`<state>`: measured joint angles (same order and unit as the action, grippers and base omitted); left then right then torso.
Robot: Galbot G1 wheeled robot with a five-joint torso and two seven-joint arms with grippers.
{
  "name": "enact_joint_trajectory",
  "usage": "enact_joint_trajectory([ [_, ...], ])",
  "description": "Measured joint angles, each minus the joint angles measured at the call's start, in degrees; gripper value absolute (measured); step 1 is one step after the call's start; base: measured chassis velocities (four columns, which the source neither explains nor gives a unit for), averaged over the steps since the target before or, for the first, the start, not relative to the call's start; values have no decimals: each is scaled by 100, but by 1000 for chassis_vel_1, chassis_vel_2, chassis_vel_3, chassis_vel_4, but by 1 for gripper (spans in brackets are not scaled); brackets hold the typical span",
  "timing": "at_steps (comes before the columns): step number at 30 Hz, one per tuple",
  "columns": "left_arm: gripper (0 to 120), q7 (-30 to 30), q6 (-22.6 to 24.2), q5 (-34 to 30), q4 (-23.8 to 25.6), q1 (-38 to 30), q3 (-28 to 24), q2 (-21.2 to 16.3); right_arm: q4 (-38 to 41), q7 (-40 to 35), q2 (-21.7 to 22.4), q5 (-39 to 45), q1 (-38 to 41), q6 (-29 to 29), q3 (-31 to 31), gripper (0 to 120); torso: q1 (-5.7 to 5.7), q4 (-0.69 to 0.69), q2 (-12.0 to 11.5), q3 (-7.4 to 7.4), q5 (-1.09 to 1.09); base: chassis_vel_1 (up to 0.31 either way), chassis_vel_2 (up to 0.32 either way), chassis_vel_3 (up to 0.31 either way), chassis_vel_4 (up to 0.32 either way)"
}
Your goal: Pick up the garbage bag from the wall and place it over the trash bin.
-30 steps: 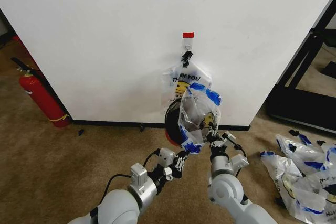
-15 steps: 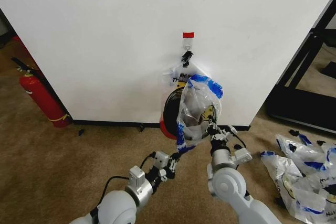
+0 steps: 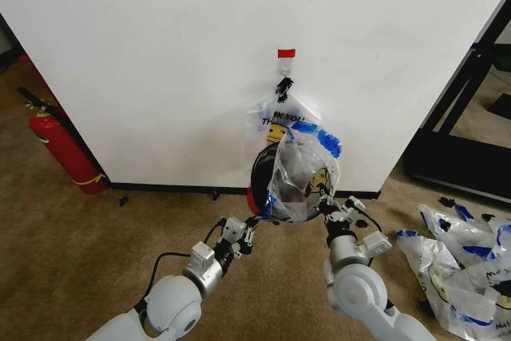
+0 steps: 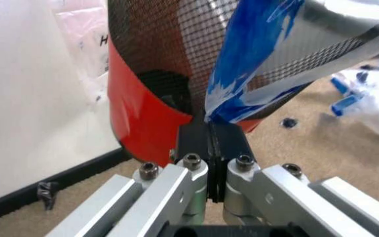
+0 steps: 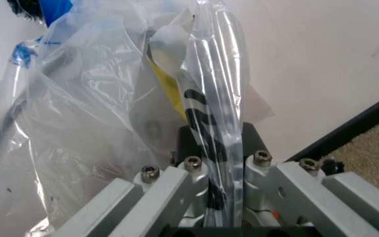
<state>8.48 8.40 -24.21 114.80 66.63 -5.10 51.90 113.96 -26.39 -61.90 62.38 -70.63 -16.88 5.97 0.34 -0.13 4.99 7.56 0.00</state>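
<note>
Here both grippers (left [image 3: 257, 222], right [image 3: 325, 204]) pinch the garbage bag [image 3: 299, 177] before the trash bin [image 3: 259, 172].

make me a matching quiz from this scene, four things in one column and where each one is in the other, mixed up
Things:
1. translucent plastic garbage bag
2. dark see-through trash bin with red base
3. tall red fire extinguisher
4. loose clear bags with blue print

Places:
A. on the carpet, far right
B. pinched between left gripper and right gripper
C. by the wall's left corner
D. at the wall, behind the held bag

Pairs: 1-B, 2-D, 3-C, 4-A
</note>
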Motion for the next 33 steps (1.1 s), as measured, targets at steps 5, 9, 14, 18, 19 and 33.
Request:
enact_joint_trajectory([
  [5, 0, -3, 0, 62, -6, 49, 8, -14, 11, 43, 1, 3, -31, 4, 4, 0, 0, 0, 0, 0, 0, 0, 0, 0, 0],
  [9, 0, -86, -36, 99, 10, 115, 20, -39, 13, 71, -13, 2, -34, 4, 6, 0, 0, 0, 0, 0, -1, 0, 0, 0, 0],
  [14, 15, -388, -346, 501, 18, 274, 95, -139, -48, 144, -80, -9, 24, -12, 8, 0, 0, 0, 0, 0, 0, 0, 0, 0, 0],
  [18, 31, -667, -624, 1107, 14, 411, 257, -212, -240, 186, -148, -36, 162, -48, -8, 0, 0, 0, 0, 0, -1, 0, 0, 0, 0],
  [19, 36, -735, -674, 1238, 16, 454, 303, -233, -303, 192, -169, -44, 215, -58, -10, 0, 0, 0, 0, 0, -1, 0, 0, 0, 0],
  [33, 86, -558, -613, 1608, 751, 709, 720, -316, -793, 384, -264, -315, 508, -144, -200, 0, 0, 1, 0, 0, -1, 0, 0, 0, 0],
])
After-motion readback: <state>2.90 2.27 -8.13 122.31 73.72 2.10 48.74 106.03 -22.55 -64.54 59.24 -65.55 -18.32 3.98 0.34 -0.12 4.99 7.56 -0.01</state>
